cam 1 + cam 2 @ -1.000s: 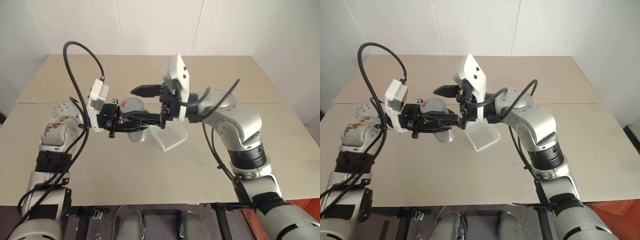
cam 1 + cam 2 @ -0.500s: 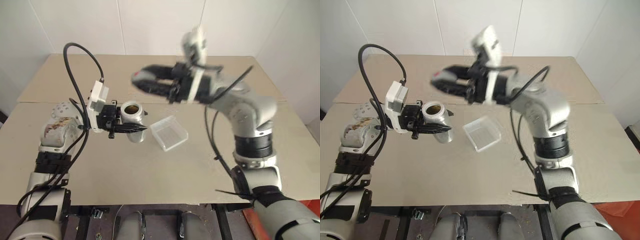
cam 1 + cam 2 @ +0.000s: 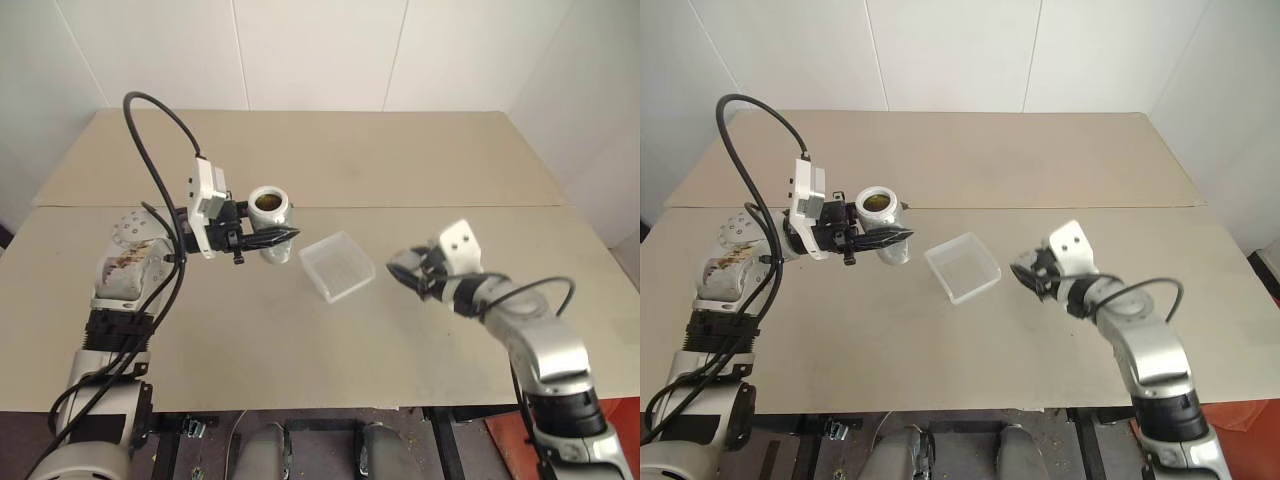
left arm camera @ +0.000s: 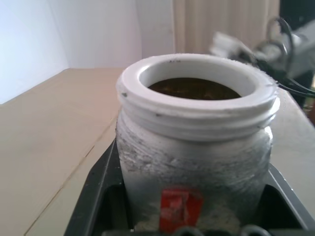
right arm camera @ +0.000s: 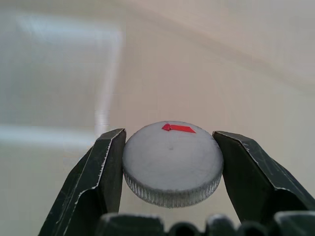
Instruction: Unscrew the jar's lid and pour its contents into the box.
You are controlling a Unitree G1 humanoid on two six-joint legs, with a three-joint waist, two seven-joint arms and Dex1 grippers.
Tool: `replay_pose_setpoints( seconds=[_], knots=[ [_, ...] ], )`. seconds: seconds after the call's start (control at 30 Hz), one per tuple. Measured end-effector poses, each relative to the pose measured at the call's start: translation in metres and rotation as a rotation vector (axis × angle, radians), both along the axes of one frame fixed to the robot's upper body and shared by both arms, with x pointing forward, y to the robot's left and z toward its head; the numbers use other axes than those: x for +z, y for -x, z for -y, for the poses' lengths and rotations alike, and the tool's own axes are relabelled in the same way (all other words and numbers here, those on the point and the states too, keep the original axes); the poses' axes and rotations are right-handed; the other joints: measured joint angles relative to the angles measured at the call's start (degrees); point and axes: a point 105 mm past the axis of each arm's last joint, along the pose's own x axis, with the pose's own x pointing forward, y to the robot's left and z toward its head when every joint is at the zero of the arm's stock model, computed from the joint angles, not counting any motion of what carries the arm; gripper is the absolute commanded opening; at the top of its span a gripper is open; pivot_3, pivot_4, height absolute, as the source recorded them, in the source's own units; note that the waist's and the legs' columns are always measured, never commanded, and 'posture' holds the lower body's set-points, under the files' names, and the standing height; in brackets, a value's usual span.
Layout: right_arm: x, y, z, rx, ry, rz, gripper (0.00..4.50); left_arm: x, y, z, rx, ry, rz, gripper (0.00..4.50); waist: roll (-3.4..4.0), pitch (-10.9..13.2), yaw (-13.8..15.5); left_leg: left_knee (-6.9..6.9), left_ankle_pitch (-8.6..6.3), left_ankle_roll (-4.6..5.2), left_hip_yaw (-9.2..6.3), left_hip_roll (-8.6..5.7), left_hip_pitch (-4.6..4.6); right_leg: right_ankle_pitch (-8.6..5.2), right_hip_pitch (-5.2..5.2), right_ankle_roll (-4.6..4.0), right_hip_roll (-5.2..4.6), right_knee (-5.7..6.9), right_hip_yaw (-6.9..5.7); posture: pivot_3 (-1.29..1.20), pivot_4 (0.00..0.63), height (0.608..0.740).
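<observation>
Standing upright in the left gripper (image 3: 285, 236), whose jaws were clamped on its silvery body, the jar (image 3: 269, 211) hung above the tabletop (image 3: 330, 160) with its open neck facing up, just to the left of the box (image 3: 338, 265). Its long axis would need tipping rightward toward that tray, I judged, and the left arm was the nearer one, forearm reaching in level from the left. The right gripper (image 5: 170, 162), low beyond the box's right side, had its jaws shut on the lid (image 5: 172, 162).

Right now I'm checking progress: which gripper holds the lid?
The right gripper, holding the lid beside the box; the left gripper holds the open jar.
</observation>
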Motion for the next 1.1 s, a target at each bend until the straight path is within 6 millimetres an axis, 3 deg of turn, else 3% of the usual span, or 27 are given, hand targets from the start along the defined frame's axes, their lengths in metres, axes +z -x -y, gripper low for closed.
replay_pose_setpoints(
  seconds=[0.13,0.17,0.3,0.4,0.43,0.47,0.63,0.8,0.9,1.0,1.1],
  knots=[
    [-0.008,-0.002,0.005,-0.042,0.018,-0.004,4.42,-0.001,-0.008,0.002,0.063,-0.002,0.03,1.97,0.0,0.0,-0.08,0.02,0.01,-0.02,-0.01,0.0,0.17,0.01,0.09,0.0,0.0,0.05,0.01,0.0,0.15,0.74],
    [-0.008,-0.002,0.006,-0.045,0.021,-0.003,4.48,-0.002,-0.012,0.002,0.092,-0.02,0.056,1.97,0.0,0.0,-0.06,0.02,0.01,-0.02,-0.01,0.0,0.2,0.01,0.11,0.0,0.0,0.05,0.02,0.0,0.15,0.74],
    [0.007,0.005,0.012,-0.003,0.024,-0.008,4.48,-0.01,-0.04,0.01,0.294,-0.281,0.374,1.97,0.0,0.0,0.77,0.01,0.01,-0.02,0.0,-0.07,0.19,0.03,0.13,0.01,-0.03,0.0,0.02,0.0,0.15,0.74],
    [0.048,0.018,0.009,0.125,-0.01,0.0,4.48,-0.013,-0.055,0.014,0.356,-0.576,0.774,1.97,-0.02,0.02,1.29,0.0,0.0,-0.01,0.0,-0.06,0.1,0.08,0.09,0.01,-0.03,-0.08,0.0,0.0,0.15,0.74],
    [0.058,0.02,0.007,0.158,-0.017,0.008,4.48,-0.012,-0.056,0.016,0.349,-0.618,0.85,1.97,-0.03,0.02,1.29,0.0,0.0,-0.01,0.0,-0.05,0.07,0.08,0.06,0.01,-0.04,-0.08,-0.01,0.0,0.15,0.74],
    [0.08,0.029,-0.004,0.254,-0.046,0.021,4.48,-0.007,-0.057,0.026,0.323,-0.679,1.039,1.97,-0.03,0.02,1.33,-0.02,-0.01,0.01,-0.03,-0.01,0.09,0.08,0.12,0.02,-0.03,-0.1,-0.08,0.0,0.15,0.74],
    [0.107,0.049,-0.033,0.512,-0.086,-0.021,4.48,0.003,-0.056,0.067,0.143,-0.826,1.588,1.97,-0.05,0.03,1.61,-0.01,-0.03,0.04,0.14,-0.06,-0.05,0.11,0.11,0.11,-0.07,-0.05,-0.14,0.0,0.15,0.74],
    [0.109,0.044,-0.037,0.531,-0.092,-0.04,4.48,-0.017,-0.065,0.079,0.049,-0.95,1.768,1.97,-0.06,0.03,1.44,0.0,-0.05,0.09,0.52,-0.06,-0.22,0.12,-0.06,0.16,-0.1,0.02,-0.14,0.0,0.15,0.74],
    [0.117,0.043,-0.042,0.547,-0.113,-0.013,4.48,-0.029,-0.066,0.097,0.006,-0.983,1.891,1.97,-0.06,0.03,1.5,0.04,-0.05,0.09,0.53,-0.05,-0.48,0.12,-0.28,0.17,-0.1,0.03,-0.18,0.0,0.15,0.74],
    [0.12,0.046,-0.048,0.574,-0.132,-0.002,4.48,-0.03,-0.062,0.118,-0.017,-0.94,1.972,1.97,-0.06,0.04,1.55,0.07,-0.05,0.09,0.56,-0.07,-0.69,0.13,-0.49,0.18,-0.13,0.02,-0.17,0.0,0.15,0.74],
    [0.122,0.048,-0.05,0.574,-0.128,0.015,4.48,-0.025,-0.065,0.12,0.006,-0.946,1.987,1.97,-0.06,0.03,1.37,0.08,-0.04,0.09,0.59,-0.06,-0.82,0.13,-0.66,0.18,-0.14,0.05,-0.16,0.0,0.15,0.74]
  ],
)
